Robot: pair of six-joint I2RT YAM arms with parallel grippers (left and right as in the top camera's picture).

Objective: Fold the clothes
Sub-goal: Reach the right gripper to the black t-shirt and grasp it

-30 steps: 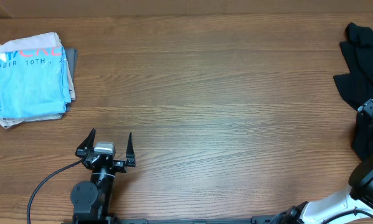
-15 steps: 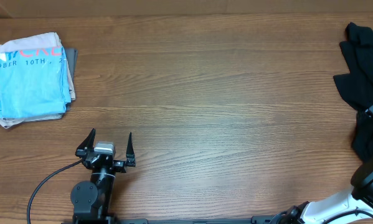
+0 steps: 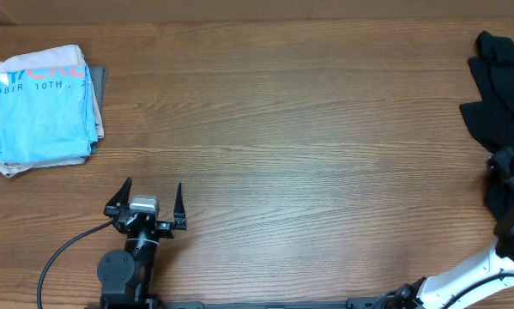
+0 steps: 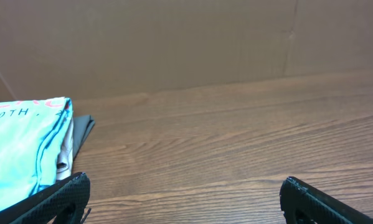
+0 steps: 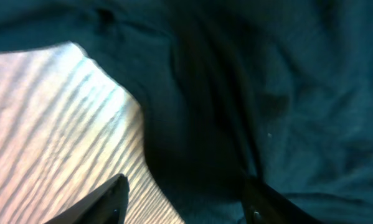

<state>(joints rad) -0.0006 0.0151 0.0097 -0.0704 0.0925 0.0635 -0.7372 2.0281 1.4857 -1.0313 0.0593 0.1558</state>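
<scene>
The clothes (image 3: pixel 501 94) are a crumpled heap of black fabric at the table's far right edge, and they fill most of the right wrist view (image 5: pixel 286 93). My right gripper (image 3: pixel 502 163) is down at the heap's left border. In its own view the right gripper (image 5: pixel 185 183) has its jaws apart. One finger is over bare wood and the other over the cloth, with a dark fold lying between them. A strip of wood shows between the left finger and the fabric. My left gripper (image 3: pixel 153 185) rests wide open near the front left, holding nothing (image 4: pixel 185 180).
A folded light-blue T-shirt with lettering (image 3: pixel 42 107) lies on a grey cloth at the back left, and it also shows at the left of the left wrist view (image 4: pixel 18 143). A brown wall runs behind the wooden table (image 3: pixel 308 129).
The right gripper has shifted toward the table's front over the black fabric's edge, and its jaws have narrowed. The left arm has not moved.
</scene>
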